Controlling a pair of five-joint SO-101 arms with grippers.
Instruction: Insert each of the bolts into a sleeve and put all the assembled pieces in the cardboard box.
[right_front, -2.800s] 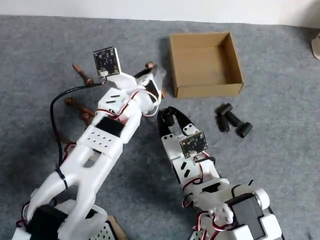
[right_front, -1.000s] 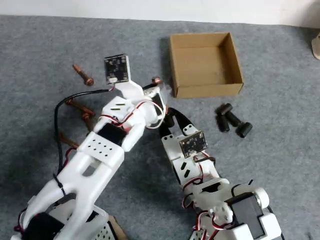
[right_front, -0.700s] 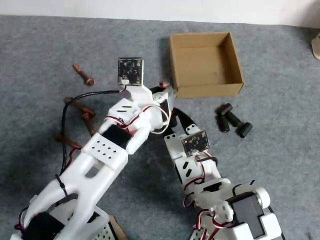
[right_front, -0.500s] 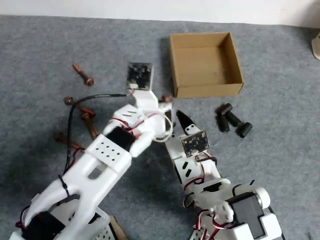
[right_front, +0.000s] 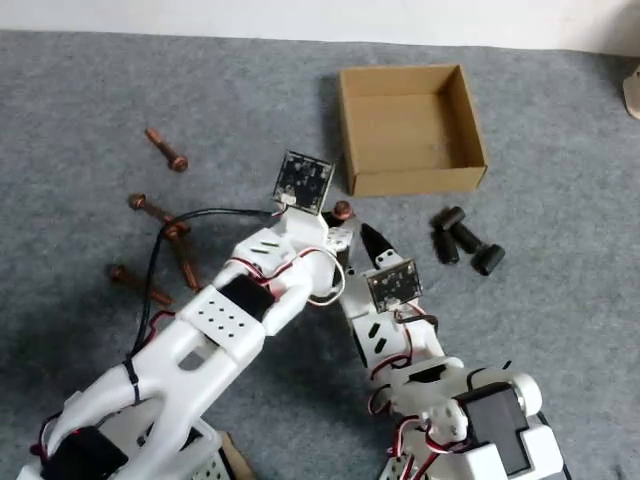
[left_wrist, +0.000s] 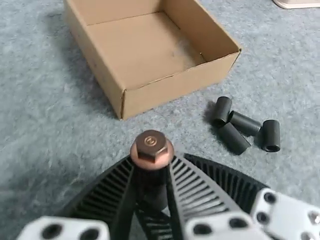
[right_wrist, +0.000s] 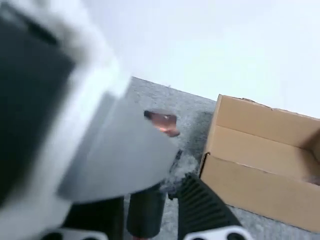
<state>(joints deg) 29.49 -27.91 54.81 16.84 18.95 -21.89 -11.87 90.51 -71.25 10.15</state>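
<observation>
Several coppery, hex-headed loose bolts lie scattered at left frame on the grey, felt-like bench. At centre, the left tool is clenched on the held bolt, head up, just over a smooth black sleeve. The right tool grips that sleeve upright, evidently aligned for insertion. The open cardboard box waits at upper right, with spare sleeves lying below it.
</observation>
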